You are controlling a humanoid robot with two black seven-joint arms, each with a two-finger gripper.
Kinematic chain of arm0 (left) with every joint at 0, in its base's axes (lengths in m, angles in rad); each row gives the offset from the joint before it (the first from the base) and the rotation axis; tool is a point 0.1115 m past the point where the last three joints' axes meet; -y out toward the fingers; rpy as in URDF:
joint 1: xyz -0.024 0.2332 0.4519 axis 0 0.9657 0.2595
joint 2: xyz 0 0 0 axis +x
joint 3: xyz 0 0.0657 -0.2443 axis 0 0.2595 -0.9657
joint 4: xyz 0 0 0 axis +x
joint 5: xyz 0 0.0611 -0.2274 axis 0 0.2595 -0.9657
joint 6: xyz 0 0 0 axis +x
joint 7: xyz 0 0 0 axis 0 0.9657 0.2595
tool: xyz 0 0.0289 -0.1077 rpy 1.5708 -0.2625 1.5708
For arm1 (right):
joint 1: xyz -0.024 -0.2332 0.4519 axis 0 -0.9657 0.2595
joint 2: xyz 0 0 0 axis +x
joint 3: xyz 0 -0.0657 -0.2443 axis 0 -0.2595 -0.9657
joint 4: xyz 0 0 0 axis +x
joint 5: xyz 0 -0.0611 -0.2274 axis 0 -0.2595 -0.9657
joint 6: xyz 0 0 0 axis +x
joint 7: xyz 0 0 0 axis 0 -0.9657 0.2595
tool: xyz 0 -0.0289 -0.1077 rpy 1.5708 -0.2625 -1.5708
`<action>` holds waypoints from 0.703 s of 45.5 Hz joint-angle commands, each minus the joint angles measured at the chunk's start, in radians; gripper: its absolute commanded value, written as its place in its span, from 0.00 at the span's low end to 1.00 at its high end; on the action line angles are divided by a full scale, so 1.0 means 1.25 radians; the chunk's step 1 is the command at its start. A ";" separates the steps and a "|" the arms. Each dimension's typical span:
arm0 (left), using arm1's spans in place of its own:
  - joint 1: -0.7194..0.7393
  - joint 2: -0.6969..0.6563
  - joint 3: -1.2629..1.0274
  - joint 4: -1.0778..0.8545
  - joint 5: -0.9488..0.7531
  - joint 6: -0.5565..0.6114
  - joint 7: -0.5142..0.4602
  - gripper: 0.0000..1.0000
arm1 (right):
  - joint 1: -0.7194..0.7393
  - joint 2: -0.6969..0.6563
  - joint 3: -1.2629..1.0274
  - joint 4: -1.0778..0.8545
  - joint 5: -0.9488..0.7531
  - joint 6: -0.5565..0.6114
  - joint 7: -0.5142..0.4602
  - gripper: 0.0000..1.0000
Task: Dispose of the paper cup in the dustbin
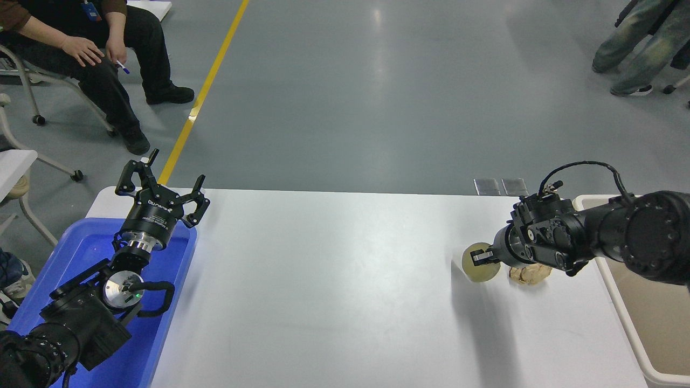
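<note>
Cup: small white tapered paper cup (481, 262) tilting, cream-coloured inside facing the camera.
Claw: black right gripper (481, 257) pinching its rim.
Surface: white table (334, 291) — grey floor (377, 97) lying beyond.

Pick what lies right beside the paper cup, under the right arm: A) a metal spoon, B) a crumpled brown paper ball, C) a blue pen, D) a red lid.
B: a crumpled brown paper ball sits on the table just right of the paper cup.
</note>
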 commanded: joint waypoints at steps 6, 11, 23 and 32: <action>0.000 0.000 0.000 0.000 0.000 0.000 0.000 1.00 | 0.015 0.008 0.001 0.001 0.002 0.009 0.028 0.00; 0.000 0.000 0.000 0.000 0.000 0.000 0.000 1.00 | 0.026 0.007 0.002 0.004 0.003 0.010 0.056 0.00; 0.001 0.000 0.000 0.000 0.000 -0.001 0.000 1.00 | 0.080 -0.018 0.024 0.018 0.004 0.066 0.072 0.00; 0.000 0.000 0.000 0.000 0.000 -0.001 0.000 1.00 | 0.156 -0.041 0.023 0.025 0.001 0.117 0.078 0.00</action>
